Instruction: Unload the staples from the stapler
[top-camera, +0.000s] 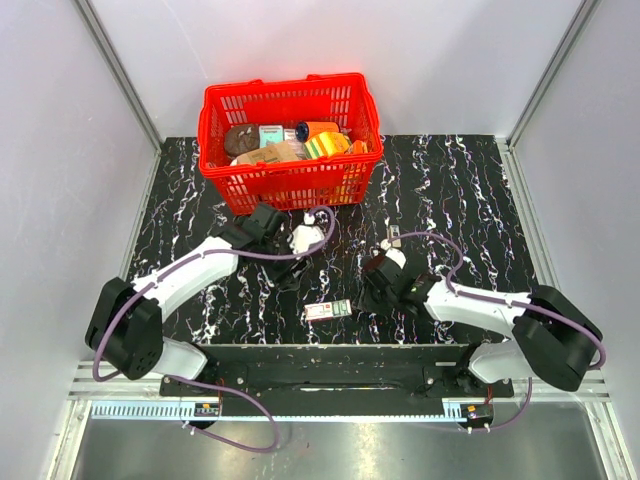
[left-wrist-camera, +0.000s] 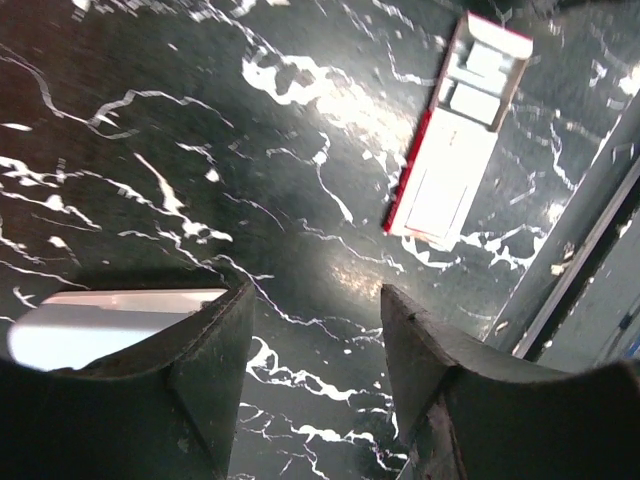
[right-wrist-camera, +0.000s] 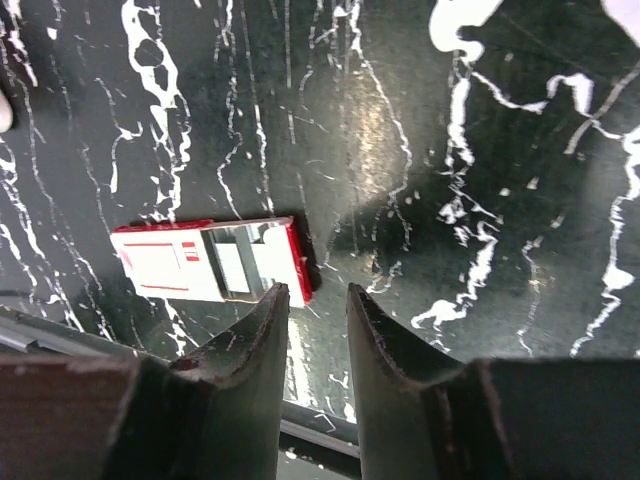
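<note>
Right pincer (right-wrist-camera: 315, 292) narrowly parted, left pincer (left-wrist-camera: 315, 292) half-open, both empty, red-white box (right-wrist-camera: 200, 262) just beside right tips; pre-grasp step, next needing a grip on the stapler.

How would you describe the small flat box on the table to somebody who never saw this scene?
Start from the red basket at the far edge of the black marbled table, then come toward the near edge. There, about mid-width, lies a small flat box. Unlike the goods in the basket, it lies on the bare tabletop, white with red edges.
</note>
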